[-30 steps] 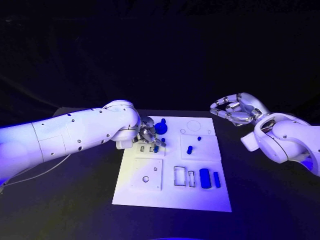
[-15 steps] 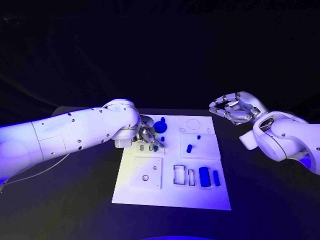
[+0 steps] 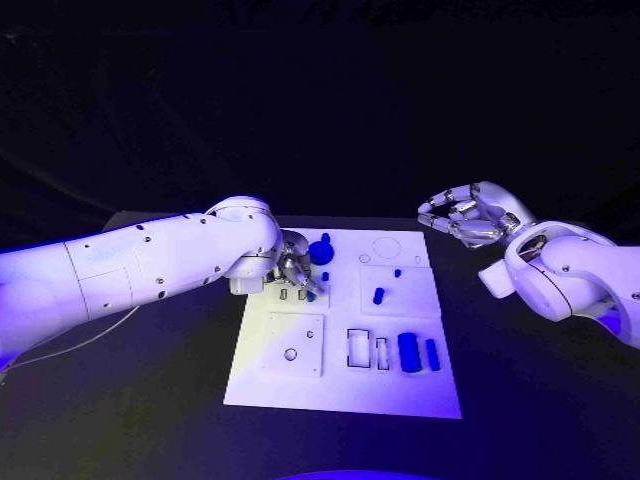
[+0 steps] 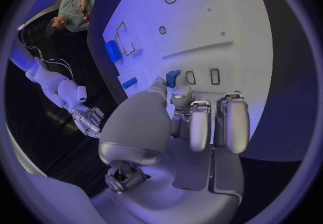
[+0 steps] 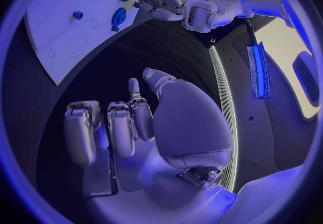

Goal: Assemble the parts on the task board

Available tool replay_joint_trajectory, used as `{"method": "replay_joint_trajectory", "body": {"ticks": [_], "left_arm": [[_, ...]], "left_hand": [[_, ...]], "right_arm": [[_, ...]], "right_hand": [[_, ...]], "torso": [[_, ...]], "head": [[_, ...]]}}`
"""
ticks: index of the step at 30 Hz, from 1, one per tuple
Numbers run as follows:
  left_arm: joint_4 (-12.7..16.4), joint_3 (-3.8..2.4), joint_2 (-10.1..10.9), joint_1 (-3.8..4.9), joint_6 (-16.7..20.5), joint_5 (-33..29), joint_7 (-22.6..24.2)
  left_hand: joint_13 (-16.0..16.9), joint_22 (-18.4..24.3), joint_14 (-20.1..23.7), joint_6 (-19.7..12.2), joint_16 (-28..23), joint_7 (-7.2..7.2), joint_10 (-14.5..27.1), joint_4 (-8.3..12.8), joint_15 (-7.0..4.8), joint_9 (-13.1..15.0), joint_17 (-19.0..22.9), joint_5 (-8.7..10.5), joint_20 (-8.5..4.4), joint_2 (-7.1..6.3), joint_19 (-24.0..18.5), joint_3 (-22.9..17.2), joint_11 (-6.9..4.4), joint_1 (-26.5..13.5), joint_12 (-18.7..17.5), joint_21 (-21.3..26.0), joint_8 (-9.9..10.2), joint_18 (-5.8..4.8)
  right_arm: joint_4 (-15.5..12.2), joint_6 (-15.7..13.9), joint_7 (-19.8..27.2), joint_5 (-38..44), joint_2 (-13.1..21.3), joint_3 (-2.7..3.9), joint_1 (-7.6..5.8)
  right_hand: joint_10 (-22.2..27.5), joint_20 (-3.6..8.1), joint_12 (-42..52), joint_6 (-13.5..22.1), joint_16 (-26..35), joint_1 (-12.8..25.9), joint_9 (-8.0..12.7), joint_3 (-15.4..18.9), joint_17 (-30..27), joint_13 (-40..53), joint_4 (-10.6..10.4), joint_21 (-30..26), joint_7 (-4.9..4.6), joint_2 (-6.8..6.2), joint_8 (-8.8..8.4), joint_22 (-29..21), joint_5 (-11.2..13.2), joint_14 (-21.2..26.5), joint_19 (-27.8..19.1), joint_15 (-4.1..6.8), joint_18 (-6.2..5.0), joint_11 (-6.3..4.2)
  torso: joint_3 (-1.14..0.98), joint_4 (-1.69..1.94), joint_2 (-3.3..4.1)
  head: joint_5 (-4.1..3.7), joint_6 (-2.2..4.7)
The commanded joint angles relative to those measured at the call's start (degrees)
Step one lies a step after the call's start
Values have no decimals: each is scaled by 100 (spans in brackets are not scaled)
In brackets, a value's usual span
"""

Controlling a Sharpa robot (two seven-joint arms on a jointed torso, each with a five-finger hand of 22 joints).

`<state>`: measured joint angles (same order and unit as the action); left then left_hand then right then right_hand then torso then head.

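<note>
**Left hand beside a small blue part near the board's far-left slots**

I start with the desk (image 3: 147, 400), black and broad, carrying the white task board (image 3: 342, 385) in its middle. My two white arms come next: the left arm (image 3: 133, 270) reaches in over the board's far-left corner, the right arm (image 3: 594, 285) stays off the board's right side, well apart from the work.

On the board, a long blue bar (image 3: 410, 354) and a thinner blue strip (image 3: 434, 357) lie near the empty rectangular frames at the near right. A short blue peg (image 3: 379, 296) lies on the middle right panel, and a round blue knob (image 3: 322, 252) stands at the far left, just beside my left hand.

My left hand (image 3: 297, 274) is down at the board. In the left wrist view its fingers (image 4: 202, 127) are curled in, and a small blue part (image 4: 173, 77) sits at the tips of thumb and finger, just beside two small rectangular slots (image 4: 215, 76). I read that as the part resting on the board, not in my grip. My right hand (image 3: 469, 221) hovers above the desk with its fingers curled in on nothing.

I judge this an insertion step, early in the task, with several parts loose. The next move calls for gripping the part, lining it up squarely over its slot and pressing straight down; a tilted part would likely jam.
</note>
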<state>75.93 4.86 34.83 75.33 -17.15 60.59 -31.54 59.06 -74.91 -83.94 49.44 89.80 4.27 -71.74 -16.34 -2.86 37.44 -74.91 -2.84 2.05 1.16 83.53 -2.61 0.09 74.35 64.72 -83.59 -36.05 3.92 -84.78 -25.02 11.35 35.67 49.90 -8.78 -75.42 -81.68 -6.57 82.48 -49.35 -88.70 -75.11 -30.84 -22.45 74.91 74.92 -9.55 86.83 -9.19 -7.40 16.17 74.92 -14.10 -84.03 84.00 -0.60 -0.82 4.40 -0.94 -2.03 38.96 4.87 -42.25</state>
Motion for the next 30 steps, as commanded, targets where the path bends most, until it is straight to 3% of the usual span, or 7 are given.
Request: {"method": "replay_joint_trajectory", "body": {"ticks": [1, 11, 13, 15, 16, 25, 30], "left_arm": [[-3, -1, -16, 4, -87, -114, 106], [-46, 9, -39, 4, -129, -212, 141], [-58, 15, -46, 4, -150, -218, 147], [-71, 22, -54, 4, -169, -221, 150], [-75, 24, -56, 4, -177, -222, 151], [-103, 54, -53, 3, -210, -251, 169], [-88, 60, -6, 3, -11, -507, 229]], "left_hand": [[-5, -191, -606, -49, 20, 0, 42, 13, -50, 8, -1509, -1, -1, 25, 60, -82, 2, 118, 5, -29, 33, -118], [-45, -223, -606, -106, 20, -37, 121, 181, -97, 1, -1509, -9, -46, -20, 59, -1118, -38, 930, -80, -42, 179, -122], [-62, -236, -606, -81, 20, -26, 109, 90, -55, 58, -1509, 2, -38, -403, 55, -1991, 2, 860, -108, -47, 197, -123], [-69, -239, -606, -91, 20, -12, 103, 134, -69, 103, -1509, -10, -27, -582, 53, -2420, -6, 807, -117, -47, 190, -122], [-70, -255, -606, -106, 20, 9, 82, 219, -66, 189, -1509, 18, -12, -848, 54, -3064, 28, 539, -115, -53, 176, -122], [-70, -284, -606, -121, 20, 47, 71, 649, -29, 320, -1509, -28, 13, -1067, 60, -3879, 28, 48, -114, -63, 195, -128], [-62, -314, -606, -99, 20, 89, 46, 1002, -6, 430, -1509, -758, 33, -1169, 71, -4282, 63, -204, -116, -77, 183, -132]], "right_arm": [[6, 74, -10, 54, -9, -1, 3], [10, 78, -20, 55, -9, -3, 4], [9, 79, -21, 55, -8, -4, 4], [8, 81, -22, 55, -7, -4, 4], [7, 81, -22, 55, -7, -4, 4], [7, 81, -21, 55, -7, -5, 4], [5, 77, -20, 55, -6, -7, 4]], "right_hand": [[37, 16, -26, 57, 21, 8, -6, -33, 996, 602, -2, -15, -1, -50, 25, 1240, -31, -469, 353, 27, -18, 4], [37, 15, -27, 62, 22, 10, -10, -39, 993, 600, -6, -21, -1, -45, 32, 1236, -41, -469, 349, 26, -20, 4], [36, 15, -26, 63, 23, 9, -11, -40, 993, 601, -5, -20, -1, -45, 33, 1236, -43, -469, 349, 26, -20, 4], [36, 15, -26, 63, 23, 9, -11, -40, 993, 601, -5, -20, -1, -45, 33, 1236, -43, -469, 349, 26, -20, 4], [36, 15, -26, 63, 23, 9, -11, -40, 993, 601, -5, -20, -1, -45, 33, 1236, -43, -469, 349, 26, -20, 4], [33, 15, -24, 67, 24, 8, -13, -43, 987, 603, -3, -24, 0, -46, 35, 1233, -50, -468, 347, 27, -21, 4], [31, 15, -22, 71, 23, 10, -13, -42, 992, 606, -5, -23, -2, -48, 35, 1234, -52, -469, 348, 27, -21, 5]], "torso": [[-1, 2, -1], [-1, -1, 2], [-3, -2, 3], [-5, -5, 1], [-5, -5, 1], [-3, -3, -7], [-5, 2, -5]], "head": [[1, -12], [-1, -41], [0, -47], [1, -58], [1, -58], [-5, -74], [-11, -63]]}}
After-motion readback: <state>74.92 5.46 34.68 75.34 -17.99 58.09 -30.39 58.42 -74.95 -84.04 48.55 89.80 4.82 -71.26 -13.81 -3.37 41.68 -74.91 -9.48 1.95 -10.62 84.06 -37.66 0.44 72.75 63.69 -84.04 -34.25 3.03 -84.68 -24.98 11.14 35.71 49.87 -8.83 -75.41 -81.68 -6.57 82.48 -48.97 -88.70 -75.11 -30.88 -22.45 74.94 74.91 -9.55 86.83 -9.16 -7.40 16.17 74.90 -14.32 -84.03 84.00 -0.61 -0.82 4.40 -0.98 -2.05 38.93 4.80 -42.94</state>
